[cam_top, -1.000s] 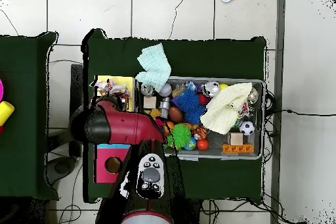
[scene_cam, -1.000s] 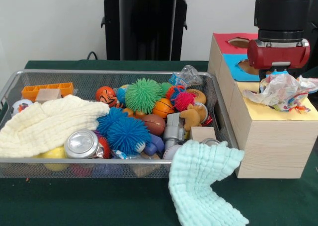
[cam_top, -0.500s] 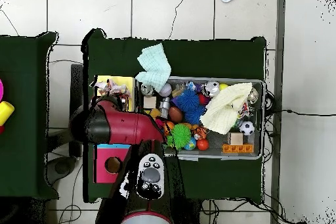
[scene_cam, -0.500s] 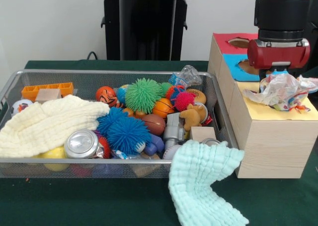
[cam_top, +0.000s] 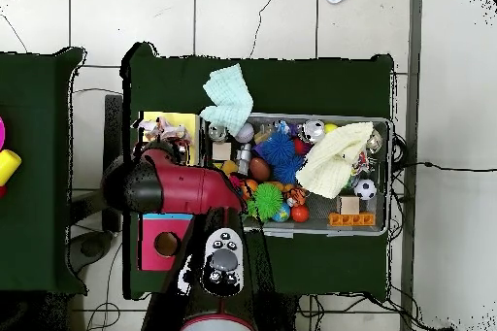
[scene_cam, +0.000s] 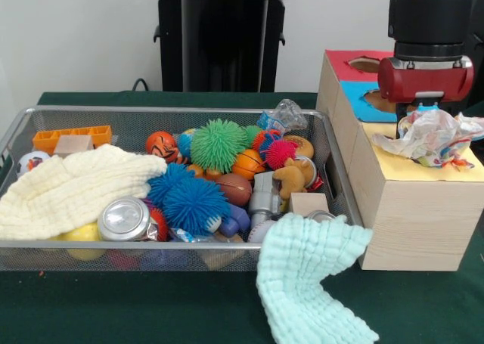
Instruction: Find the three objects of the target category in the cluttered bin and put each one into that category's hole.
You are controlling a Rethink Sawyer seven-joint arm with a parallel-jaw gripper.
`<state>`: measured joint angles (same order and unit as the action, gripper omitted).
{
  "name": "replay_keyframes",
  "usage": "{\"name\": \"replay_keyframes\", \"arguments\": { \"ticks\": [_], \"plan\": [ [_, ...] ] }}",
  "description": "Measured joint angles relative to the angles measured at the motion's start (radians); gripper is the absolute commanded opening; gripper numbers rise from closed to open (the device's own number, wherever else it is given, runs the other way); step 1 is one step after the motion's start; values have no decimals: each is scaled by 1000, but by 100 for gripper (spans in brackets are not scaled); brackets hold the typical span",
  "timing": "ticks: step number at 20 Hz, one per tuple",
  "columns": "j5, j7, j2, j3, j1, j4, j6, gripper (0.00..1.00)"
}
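The wire mesh bin (scene_cam: 174,110) lies on the green table, full of toys. One crumpled whitish wrapper (scene_cam: 427,138) with red, yellow and blue patches sits on the yellow top of the wooden box (scene_cam: 416,223), right of the bin. My gripper (scene_cam: 423,111) hangs straight above it, its lower end buried in the wrapper. The overhead view shows this wrapper (cam_top: 163,131) beside my red arm (cam_top: 180,183). A clear crinkly wrapper (scene_cam: 281,116) lies at the bin's far right edge. A third wrapper, clear and blue, is visible at the bin's near edge.
The box top has a blue section (scene_cam: 370,102) and a red section (scene_cam: 359,63), each with a hole. A mint cloth (scene_cam: 310,276) hangs over the bin's near right corner. In the bin are a cream cloth (scene_cam: 76,189), green (scene_cam: 218,144) and blue (scene_cam: 189,200) spiky balls and a can (scene_cam: 123,219).
My arm has stayed still over the box, and the wrapper under it looks much the same. The bin's contents have not moved.
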<state>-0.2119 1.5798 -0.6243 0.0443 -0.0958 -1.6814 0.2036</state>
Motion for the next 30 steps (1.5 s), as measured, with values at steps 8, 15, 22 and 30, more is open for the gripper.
{"name": "replay_keyframes", "arguments": {
  "ticks": [8, 15, 22, 30],
  "plan": [
    [0, 0, -1, -3, 3, -2, 2, 100],
    [1, 0, -40, 0, 3, -11, 56, 100],
    [3, 0, -149, 14, 2, -23, 211, 100],
    [6, 0, -198, 16, 3, -24, 225, 100]
  ]
}}
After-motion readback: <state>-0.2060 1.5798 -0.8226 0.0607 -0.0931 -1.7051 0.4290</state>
